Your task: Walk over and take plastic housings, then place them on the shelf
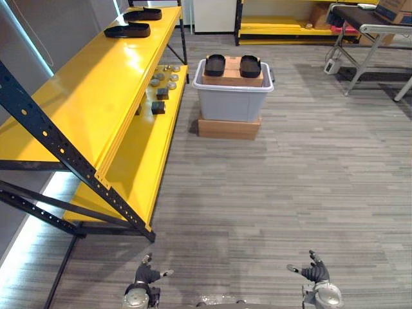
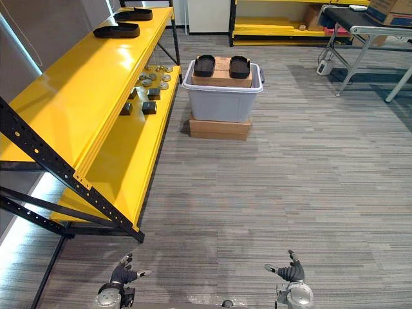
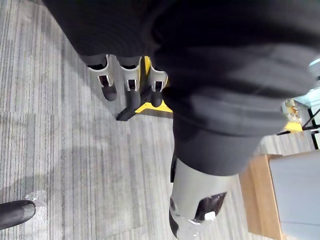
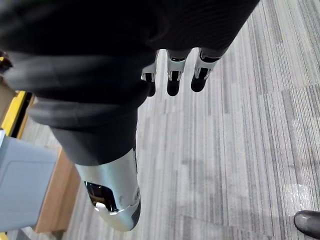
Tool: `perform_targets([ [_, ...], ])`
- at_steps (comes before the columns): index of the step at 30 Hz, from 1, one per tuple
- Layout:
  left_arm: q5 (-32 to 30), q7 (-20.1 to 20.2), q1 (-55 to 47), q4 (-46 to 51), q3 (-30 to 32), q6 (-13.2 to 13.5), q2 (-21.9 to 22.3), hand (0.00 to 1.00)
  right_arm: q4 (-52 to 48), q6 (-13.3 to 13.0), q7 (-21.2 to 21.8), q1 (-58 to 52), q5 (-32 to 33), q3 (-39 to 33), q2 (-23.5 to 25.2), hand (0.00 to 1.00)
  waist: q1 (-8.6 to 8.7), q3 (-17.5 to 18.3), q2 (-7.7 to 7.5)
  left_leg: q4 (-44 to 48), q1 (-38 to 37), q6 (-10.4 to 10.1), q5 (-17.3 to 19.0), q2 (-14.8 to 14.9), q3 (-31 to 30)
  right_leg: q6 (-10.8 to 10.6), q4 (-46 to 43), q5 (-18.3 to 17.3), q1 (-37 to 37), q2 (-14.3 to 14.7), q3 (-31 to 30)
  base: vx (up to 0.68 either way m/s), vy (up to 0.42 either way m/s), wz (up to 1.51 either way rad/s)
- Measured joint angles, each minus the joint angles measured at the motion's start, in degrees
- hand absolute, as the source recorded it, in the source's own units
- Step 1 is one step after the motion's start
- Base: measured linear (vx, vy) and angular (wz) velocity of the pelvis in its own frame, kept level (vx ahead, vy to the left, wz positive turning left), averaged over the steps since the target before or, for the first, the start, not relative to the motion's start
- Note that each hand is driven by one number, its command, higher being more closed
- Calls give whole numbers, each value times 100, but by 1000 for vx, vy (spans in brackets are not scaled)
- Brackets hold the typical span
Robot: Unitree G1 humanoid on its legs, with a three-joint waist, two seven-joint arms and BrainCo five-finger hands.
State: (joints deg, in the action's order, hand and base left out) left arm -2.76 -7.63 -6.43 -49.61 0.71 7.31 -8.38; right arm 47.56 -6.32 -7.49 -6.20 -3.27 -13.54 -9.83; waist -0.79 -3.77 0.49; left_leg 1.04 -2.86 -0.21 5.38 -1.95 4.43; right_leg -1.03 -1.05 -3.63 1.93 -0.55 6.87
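Left eye view: approach stage, both hands empty, pickup not yet reached.
Two plastic housings [image 1: 215,64] sat on a cardboard insert [image 1: 232,78] in the grey bin [image 1: 232,103] at 12 o'clock, which was raised on a flat box [image 1: 228,127], probably to ease reach. The yellow shelf [image 1: 90,103] ran along 10 o'clock, with further housings [image 1: 127,29] on its top deck. The left hand [image 1: 147,273] at 7 o'clock and the right hand [image 1: 314,270] at 5 o'clock had loose fingers, grasping nothing.
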Motion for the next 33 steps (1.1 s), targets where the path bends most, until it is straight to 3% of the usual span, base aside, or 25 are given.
perform_targets([
  [9, 132, -12, -41, 465, 150, -52, 3, 0, -168, 52, -20, 159, 104, -245, 9, 0, -14, -6, -8, 525, 589, 227, 346, 53, 235, -42, -145, -65, -479, 20, -222, 45, 25, -13],
  [12, 242, -15, -27, 581, 252, -58, -3, 0, -170, 64, -32, 369, 113, -246, -23, 0, -3, -63, 57, 1034, 748, 295, 724, 89, 439, -296, -1169, -545, -959, -48, -321, 111, 73, -36],
  [14, 290, -20, 75, 640, 239, -59, -14, 0, -171, 118, -34, 419, 174, -249, -31, 0, 10, -170, 89, 1186, 624, 271, 811, 57, 540, -557, -2455, -808, -1433, -221, -160, 106, 94, -12],
  [15, 328, -24, 144, 702, 213, -61, -47, 0, -170, 150, -36, 452, 221, -240, -38, 0, 23, -279, 96, 1162, 483, 273, 812, 11, 526, -498, -3126, -980, -1743, -384, 125, 122, 84, -2],
  [18, 447, -118, 316, 751, 222, -59, -119, 0, -169, 182, -89, 630, 275, -215, -112, 0, 103, -432, 124, 968, 241, 470, 984, 19, 450, -393, -3214, -1232, -2255, -468, 574, 175, 42, -1],
  [20, 497, -174, 395, 745, 227, -61, -115, 0, -170, 182, -138, 848, 285, -178, -208, 0, 217, -603, 158, 873, 154, 420, 1020, 93, 417, -338, -2847, -1155, -2599, -393, 679, 202, -55, 6],
  [22, 502, -259, 478, 746, 232, -64, -118, 0, -179, 181, -175, 973, 287, -175, -291, 0, 299, -776, 144, 680, -69, 307, 1083, 198, 342, -259, -1963, -595, -2853, -276, 697, 291, -116, 19],
  [23, 501, -263, 493, 745, 229, -65, -112, 0, -181, 182, -228, 941, 287, -177, -308, 0, 303, -781, 98, 642, -172, 191, 1149, 202, 285, -171, -1745, -209, -2910, -297, 641, 434, -212, 36],
  [24, 499, -263, 501, 743, 223, -66, -77, 0, -224, 184, -253, 851, 286, -186, -335, 0, 337, -768, 71, 636, -289, 10, 1253, 258, 185, 65, -2032, 147, -2954, -324, 655, 315, -164, 38],
  [25, 495, -263, 504, 743, 222, -65, -61, 0, -292, 185, -253, 800, 283, -186, -345, 0, 342, -761, 80, 667, -304, -65, 1296, 296, 141, 192, -2294, 71, -3031, -344, 689, 499, -290, 43],
  [26, 494, -263, 521, 740, 227, -65, -55, 0, -444, 184, -248, 669, 281, -190, -349, 0, 349, -757, 74, 878, -280, -190, 1367, 339, 77, 478, -2868, -350, -3185, -408, 734, 433, -282, 32],
  [27, 494, -261, 504, 735, 224, -66, -34, 0, -513, 192, -239, 640, 272, -189, -352, 0, 345, -754, 88, 1486, -136, -346, 1457, 429, 55, 574, -3225, -732, -3169, -433, 778, 526, -340, 27],
  [28, 494, -259, 491, 731, 226, -66, -16, 0, -524, 192, -237, 634, 268, -180, -350, 0, 353, -752, 105, 1980, 15, -393, 1469, 496, 48, 579, -3298, -881, -3083, -427, 805, 465, -291, 21],
  [29, 494, -249, 472, 731, 229, -65, 38, 0, -522, 200, -228, 602, 269, -166, -339, 0, 347, -757, 144, 3264, 442, -635, 1373, 693, 57, 628, -3274, -1067, -2758, -346, 864, 376, -231, 18],
  [30, 494, -242, 442, 733, 229, -65, 60, 0, -522, 210, -224, 572, 268, -149, -327, 0, 332, -752, 154, 3930, 618, -698, 1334, 808, 59, 667, -3211, -1131, -2538, -299, 916, 468, -276, 16],
  [32, 496, -228, 352, 729, 223, -64, 118, 0, -516, 188, -223, 554, 274, -112, -318, 0, 291, -772, 131, 6014, 1333, -569, 1321, 1301, 266, 740, -2808, -1240, -1698, -119, 961, 433, -250, 5],
  [33, 497, -228, 342, 728, 223, -66, 131, 0, -515, 176, -225, 562, 280, -117, -328, 0, 281, -775, 125, 6261, 1511, -499, 1333, 1365, 342, 761, -2678, -1253, -1521, -100, 956, 462, -206, -4],
])
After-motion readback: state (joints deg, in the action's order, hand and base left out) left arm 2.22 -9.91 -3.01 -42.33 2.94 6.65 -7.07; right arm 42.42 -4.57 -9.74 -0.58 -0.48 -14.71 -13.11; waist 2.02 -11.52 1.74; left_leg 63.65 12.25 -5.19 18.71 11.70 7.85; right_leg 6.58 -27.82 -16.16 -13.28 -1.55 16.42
